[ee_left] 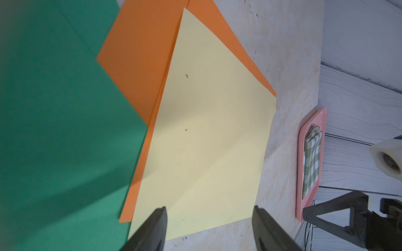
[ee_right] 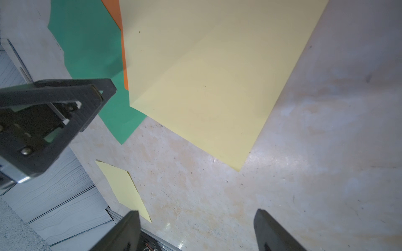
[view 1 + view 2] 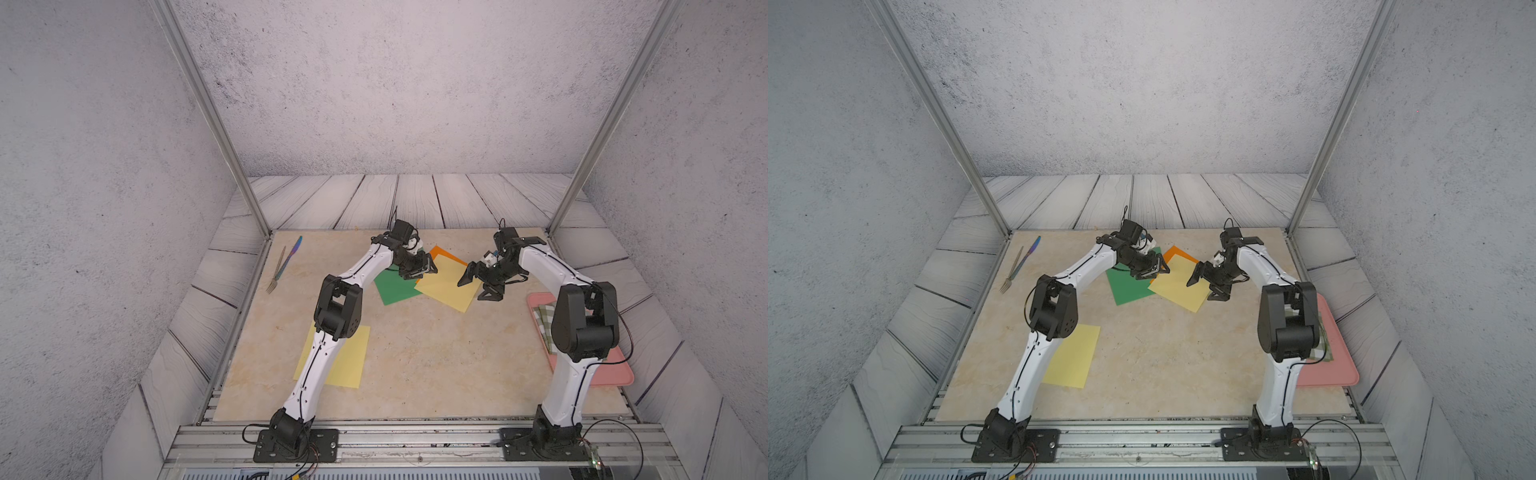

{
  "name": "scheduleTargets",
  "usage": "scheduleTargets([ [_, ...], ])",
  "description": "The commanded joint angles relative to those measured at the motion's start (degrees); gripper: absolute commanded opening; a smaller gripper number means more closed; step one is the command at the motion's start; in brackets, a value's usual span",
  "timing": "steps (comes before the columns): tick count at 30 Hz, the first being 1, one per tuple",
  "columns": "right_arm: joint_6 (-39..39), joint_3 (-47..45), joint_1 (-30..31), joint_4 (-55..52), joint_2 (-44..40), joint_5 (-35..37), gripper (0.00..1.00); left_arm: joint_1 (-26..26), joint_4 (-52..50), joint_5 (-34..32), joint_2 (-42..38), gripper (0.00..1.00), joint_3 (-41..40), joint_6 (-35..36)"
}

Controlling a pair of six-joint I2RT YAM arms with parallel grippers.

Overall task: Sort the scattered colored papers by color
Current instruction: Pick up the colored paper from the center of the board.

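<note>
Top view: stacked yellow paper (image 3: 446, 286), long axis diag

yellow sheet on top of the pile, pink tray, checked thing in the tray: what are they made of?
Yellow sheet: matte paper, apparently; thin, lying flat with a faint crease. Pink tray: probably moulded plastic; smooth, with a rounded raised rim. Checked cloth: woven fabric, judging by the soft folded layers at its edge.
</note>
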Motion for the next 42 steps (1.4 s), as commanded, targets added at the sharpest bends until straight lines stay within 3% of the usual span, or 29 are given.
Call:
scheduleTargets([
  [1, -0.92, -1.31, -0.46, -0.95, 0.23, 0.3, 0.86, -0.47, -0.68, 0.55, 2.02, 0.68, 1.0, 0.64],
  [13, 1.7, -2.86, -2.14, 1.84, 0.72, 0.77, 0.87, -0.89, -1.15, 0.52, 2.86, 0.68, -0.96, 0.91],
  [24, 5.6, -4.59, -3.52, 5.63, 6.04, -1.24, 0.86, -0.9, 3.88, 2.16, -0.74, 0.67, -12.13, -1.35],
  [42, 4.71, -2.87, -3.31, 5.28, 15.37, 0.03, 0.8, -0.98, 3.18, 3.24, -1.01, 0.66, -14.35, -2.5],
])
